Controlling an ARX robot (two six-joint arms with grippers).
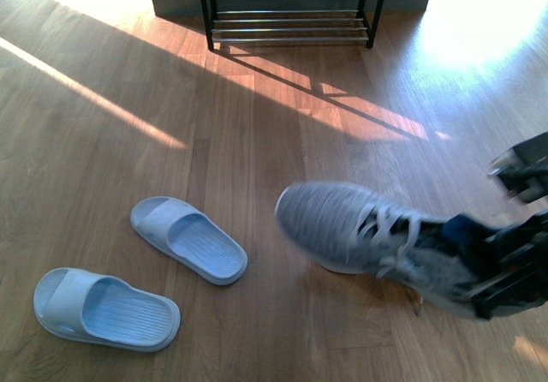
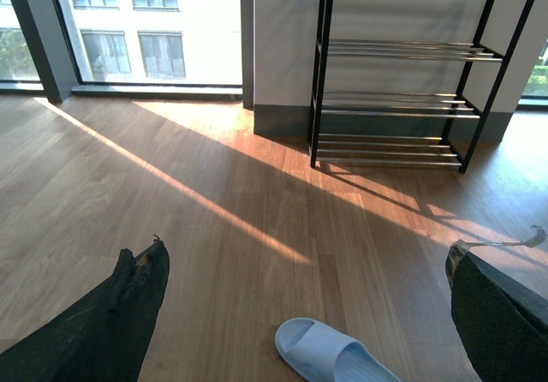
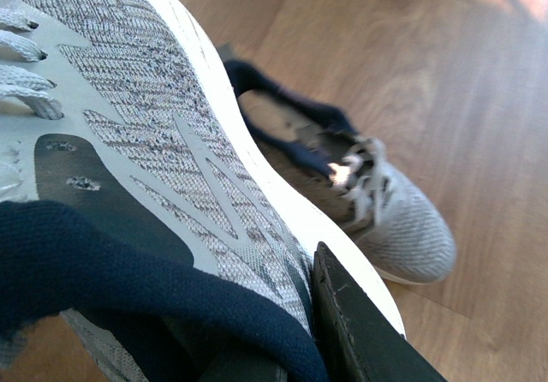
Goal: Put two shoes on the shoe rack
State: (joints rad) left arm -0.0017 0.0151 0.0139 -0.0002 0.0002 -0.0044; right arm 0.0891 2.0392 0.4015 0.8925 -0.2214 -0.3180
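The right tool is clamped on the heel of a grey knit sneaker whose toe points to the robot's left, crosswise to the shoe rack well ahead, while the left tool gapes empty.

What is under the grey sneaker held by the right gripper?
The other grey sneaker, lying on the wooden floor. Its heel end is partly covered by the held sneaker.
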